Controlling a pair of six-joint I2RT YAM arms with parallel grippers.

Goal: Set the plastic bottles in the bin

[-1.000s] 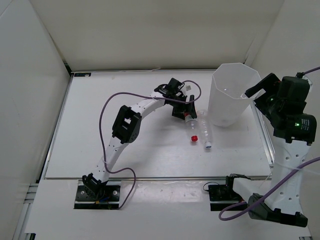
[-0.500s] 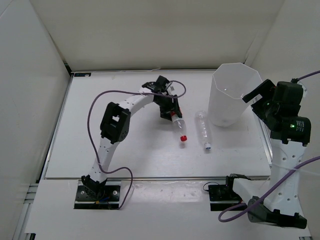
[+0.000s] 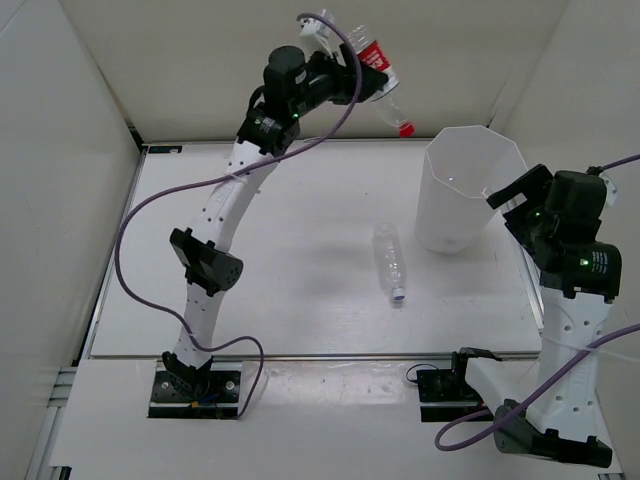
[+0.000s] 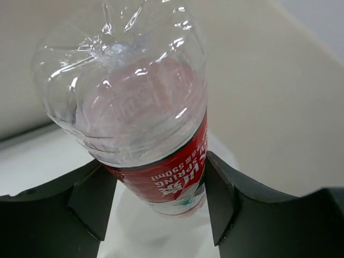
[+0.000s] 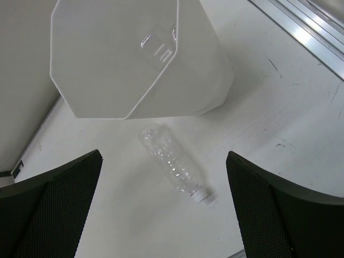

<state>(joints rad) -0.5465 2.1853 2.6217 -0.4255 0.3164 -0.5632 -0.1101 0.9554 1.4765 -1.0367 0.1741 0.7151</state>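
Note:
My left gripper (image 3: 358, 78) is raised high near the back wall, shut on the red-labelled plastic bottle (image 3: 378, 60). The bottle tilts with its red cap (image 3: 405, 128) pointing down toward the bin (image 3: 465, 190), up and to the left of the rim. In the left wrist view the label (image 4: 166, 172) sits between both fingers (image 4: 226, 199). A plain clear bottle (image 3: 390, 262) lies on the table left of the bin, also visible as the plain bottle (image 5: 172, 161) below the bin (image 5: 123, 59). My right gripper (image 3: 512, 192) hangs open by the bin's right side, empty.
White walls close in the table on the left, back and right. A metal rail (image 5: 301, 27) runs along the table's right edge. Purple cables trail from both arms, and the arm bases (image 3: 195, 385) sit at the near edge.
The left arm has lifted the red-labelled bottle off the table and swung it up toward the back. The plain bottle has shifted a little to the left. The right arm has barely moved.

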